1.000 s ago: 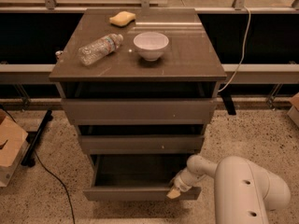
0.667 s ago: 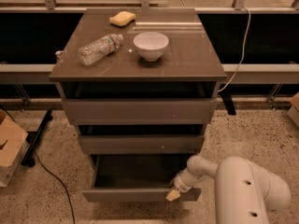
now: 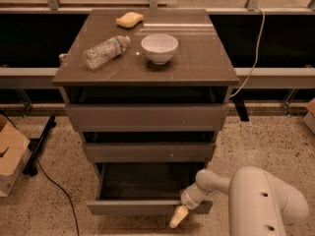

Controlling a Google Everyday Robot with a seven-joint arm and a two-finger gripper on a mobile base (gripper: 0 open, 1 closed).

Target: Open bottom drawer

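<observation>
- Lowest of three in the cabinet: the plain grey-brown, handleless bottom drawer (image 3: 138, 208) with its flat rectangular front. Stands well forward of the grey-brown middle drawer (image 3: 147, 151) and the taller top drawer (image 3: 147, 117), with its dark, shallow box body open to view and apparently bare inside.
- Probably stiff and rigid, light with nothing seen in it, and likely to slide straight on its runners. Hardly fragile, though a pull from one corner could skew it and make it bind.
- No knob or handle to take, so best caught over the top edge of the front panel. A hold nearer the middle would pull straighter than one at the end.
- At the right end of that front panel: the white arm's pale-tipped gripper (image 3: 178, 216), against the panel's upper edge, with its tip hanging down in front of the panel.
- Cannot tell whether clenched or released, nor whether the edge is truly pinched or only hooked.
- Judged largely done already, with much of the box body exposed.
- On the brown tabletop (image 3: 202, 65), well apart from the work: a clear plastic bottle (image 3: 106, 51) lying on its side, a white bowl (image 3: 159, 48) and a yellow sponge (image 3: 130, 19).
</observation>
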